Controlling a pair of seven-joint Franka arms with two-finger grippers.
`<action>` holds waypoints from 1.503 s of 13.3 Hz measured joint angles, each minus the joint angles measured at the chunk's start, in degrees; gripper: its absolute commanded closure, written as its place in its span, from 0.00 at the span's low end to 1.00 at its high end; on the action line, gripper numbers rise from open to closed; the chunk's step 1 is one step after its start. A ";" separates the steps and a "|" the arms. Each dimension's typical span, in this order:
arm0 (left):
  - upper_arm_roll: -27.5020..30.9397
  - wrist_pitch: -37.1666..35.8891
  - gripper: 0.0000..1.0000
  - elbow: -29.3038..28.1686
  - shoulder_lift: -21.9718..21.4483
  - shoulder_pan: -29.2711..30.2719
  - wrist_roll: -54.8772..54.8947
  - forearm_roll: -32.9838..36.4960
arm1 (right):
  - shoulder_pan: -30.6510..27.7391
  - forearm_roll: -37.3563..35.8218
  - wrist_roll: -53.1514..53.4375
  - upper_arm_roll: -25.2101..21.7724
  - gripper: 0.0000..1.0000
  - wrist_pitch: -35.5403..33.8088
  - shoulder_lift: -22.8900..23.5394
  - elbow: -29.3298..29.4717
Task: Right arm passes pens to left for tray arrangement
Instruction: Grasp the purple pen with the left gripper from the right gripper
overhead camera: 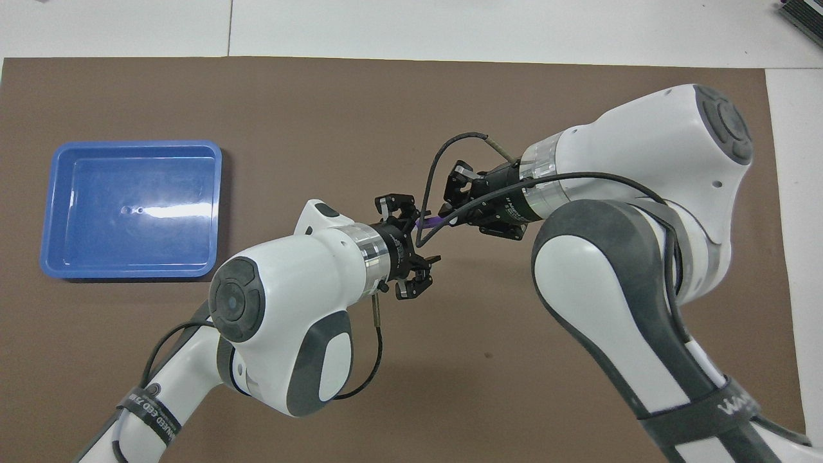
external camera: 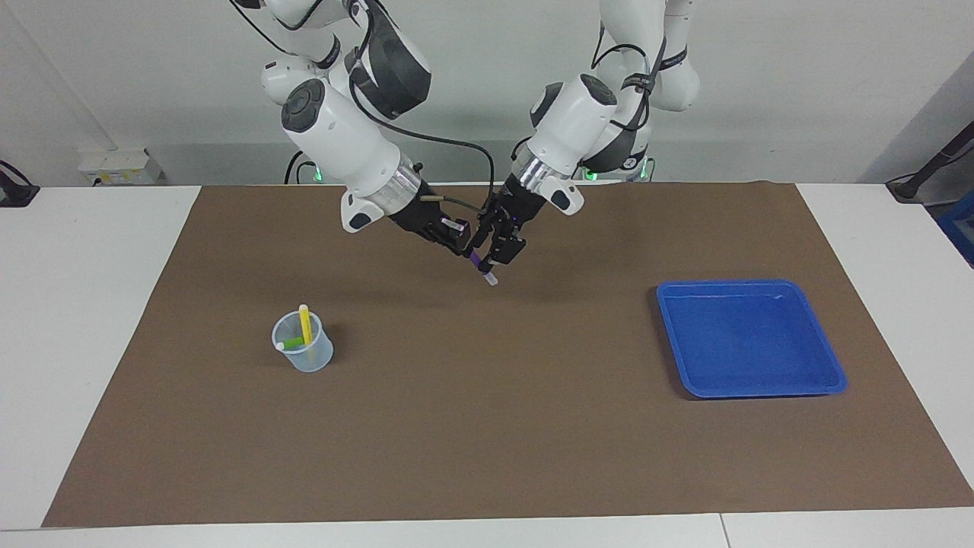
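Bright even overhead light, soft shadows, glare on tray (overhead camera: 132, 209), sharp focus.

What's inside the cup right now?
In the translucent cup a yellow pen stands upright, its top above the rim, and a green pen leans across inside. The overhead view shows none of it: the right arm covers the cup there.

A bright blue tray (external camera: 749, 339) is seen on a plain brown mat (external camera: 487, 426), which is laid over a white surface (external camera: 91, 320). A purple pen (external camera: 479, 264) with a whitish end is shown between two black pincers. Yellow (external camera: 305, 323) and green (external camera: 293, 345) pens are held in a translucent cup (external camera: 304, 352).
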 measured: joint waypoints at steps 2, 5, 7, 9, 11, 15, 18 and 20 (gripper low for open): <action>-0.01 0.00 0.31 0.64 0.17 0.00 -0.64 0.00 | 0.01 0.00 0.00 0.00 1.00 0.82 0.00 0.00; -0.03 0.00 0.45 1.86 1.57 0.00 -1.48 0.00 | 0.01 0.00 0.00 0.00 1.00 0.89 0.00 -0.03; -0.11 0.00 0.57 2.33 2.03 -0.01 -1.75 0.00 | 0.01 0.00 0.00 0.00 1.00 0.90 0.00 -0.04; 0.15 0.08 0.62 2.67 2.20 0.02 -1.85 0.01 | 0.03 0.00 0.00 0.02 1.00 0.85 0.01 -0.19; 0.20 0.11 0.68 2.73 2.25 0.02 -1.85 0.12 | 0.05 0.00 0.00 0.02 1.00 0.77 0.01 -0.25; 0.41 0.16 0.99 2.86 2.33 0.09 -1.84 0.35 | 0.05 0.00 0.00 0.02 1.00 0.39 0.00 -0.37; 0.47 0.03 1.00 3.08 2.42 0.13 -1.75 0.92 | 0.05 0.00 0.00 0.02 1.00 0.37 -0.02 -0.38; 0.50 -0.07 1.00 3.24 2.50 0.15 -1.75 1.05 | 0.05 0.00 0.00 0.01 1.00 0.47 -0.03 -0.38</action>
